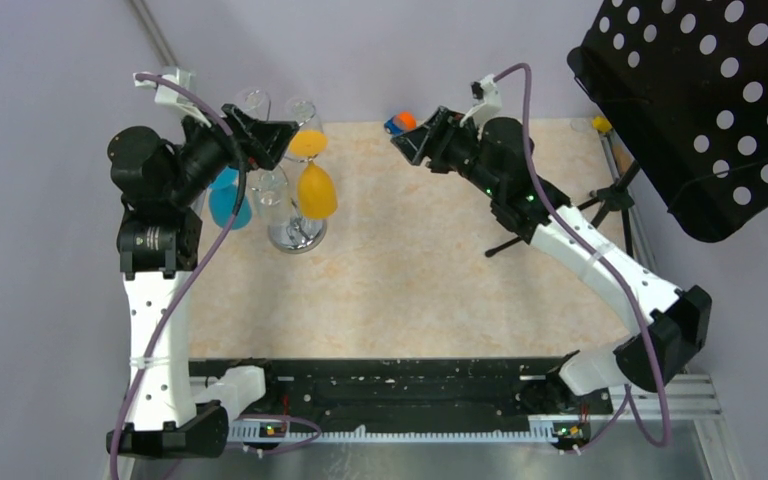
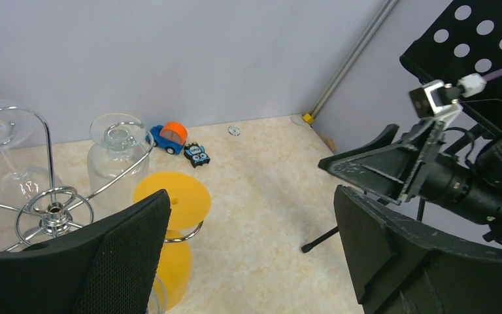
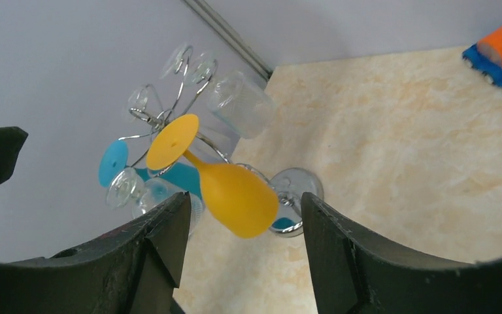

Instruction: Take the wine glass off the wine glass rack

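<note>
The chrome wine glass rack (image 1: 296, 236) stands at the table's back left, with several glasses hanging upside down from its hooks: a yellow one (image 1: 315, 188), a blue one (image 1: 228, 202) and clear ones (image 1: 270, 190). The rack also shows in the left wrist view (image 2: 53, 209) and the right wrist view (image 3: 294, 191). My left gripper (image 1: 272, 140) is open, above the rack's top, just beside the yellow glass's foot (image 2: 173, 199). My right gripper (image 1: 412, 138) is open and empty, off to the right of the rack, facing the yellow glass (image 3: 235, 193).
A small orange and blue toy car (image 1: 399, 122) sits at the table's back edge, also in the left wrist view (image 2: 168, 137). A black perforated stand (image 1: 705, 100) with tripod legs (image 1: 520, 240) is at the right. A grey wall is behind.
</note>
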